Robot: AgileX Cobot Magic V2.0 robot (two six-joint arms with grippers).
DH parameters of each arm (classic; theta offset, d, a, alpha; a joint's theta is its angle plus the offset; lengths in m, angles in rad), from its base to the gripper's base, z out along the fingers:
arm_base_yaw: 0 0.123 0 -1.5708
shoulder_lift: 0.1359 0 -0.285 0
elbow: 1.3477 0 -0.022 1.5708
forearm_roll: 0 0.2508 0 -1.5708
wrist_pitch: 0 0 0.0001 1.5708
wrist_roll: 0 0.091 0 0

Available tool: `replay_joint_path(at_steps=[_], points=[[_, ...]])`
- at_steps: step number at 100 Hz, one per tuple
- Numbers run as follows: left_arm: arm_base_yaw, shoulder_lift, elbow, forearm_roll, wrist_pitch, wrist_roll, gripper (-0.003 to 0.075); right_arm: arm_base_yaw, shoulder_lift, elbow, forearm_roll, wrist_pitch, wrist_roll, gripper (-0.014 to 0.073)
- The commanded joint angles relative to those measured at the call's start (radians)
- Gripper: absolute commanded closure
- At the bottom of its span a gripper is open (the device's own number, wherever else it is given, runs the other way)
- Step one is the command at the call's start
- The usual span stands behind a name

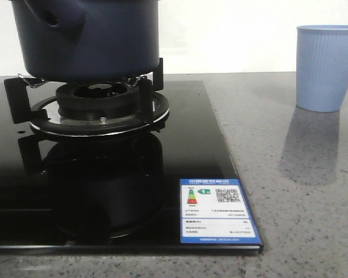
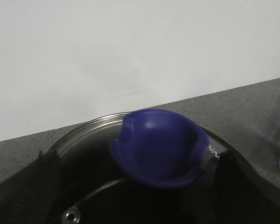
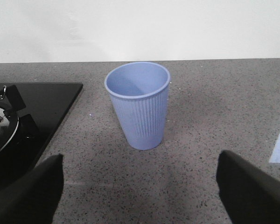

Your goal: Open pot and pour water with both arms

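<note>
The dark navy pot stands on the gas burner, its handle stub towards the camera. In the left wrist view its glass lid carries a blue knob. My left gripper is open, with one black finger on each side of the knob; I cannot tell whether they touch it. My right gripper is open and empty above the counter, short of the pale blue ribbed cup, which stands upright and empty. The cup also shows at the right in the front view. Neither gripper shows in the front view.
The black glass hob covers the left of the grey speckled counter and bears a blue energy label at its near right corner. A white wall runs behind. The hob's corner shows in the right wrist view.
</note>
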Motion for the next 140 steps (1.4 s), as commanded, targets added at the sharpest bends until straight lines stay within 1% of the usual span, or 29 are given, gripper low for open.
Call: replay_joint_path(at_steps=[1,27,49,56,66,83,90,114,140], points=[[-0.003,-0.008,-0.047,0.0,-0.085,0.002,0.0105,0.001,0.011,-0.036,0.01,-0.081,-0.009,0.0013],[-0.013,0.075,-0.111,-0.006,-0.077,0.002,0.0107,0.001,0.011,-0.036,0.01,-0.081,-0.009,0.0013],[-0.013,0.107,-0.136,-0.006,-0.07,0.002,0.0113,0.001,0.011,-0.036,0.01,-0.081,-0.009,0.0013],[-0.013,0.109,-0.14,-0.006,-0.068,0.002,0.0127,0.001,0.011,-0.036,0.01,-0.081,-0.009,0.0013],[-0.013,0.109,-0.14,-0.006,-0.073,0.002,0.018,0.001,0.011,-0.036,0.01,-0.081,-0.009,0.0013],[-0.013,0.109,-0.14,-0.006,-0.071,0.002,0.0324,0.001,0.011,-0.036,0.01,-0.081,-0.009,0.0013],[-0.013,0.109,-0.14,-0.006,-0.071,0.002,0.0361,0.001,0.011,-0.036,0.01,-0.081,-0.009,0.0013],[-0.013,0.1,-0.14,-0.006,-0.073,0.002,0.0363,0.001,0.011,-0.036,0.01,-0.079,-0.009,0.0013],[-0.011,0.028,-0.142,-0.006,-0.087,0.002,0.0363,0.001,0.011,-0.036,0.01,-0.079,-0.009,0.0013]])
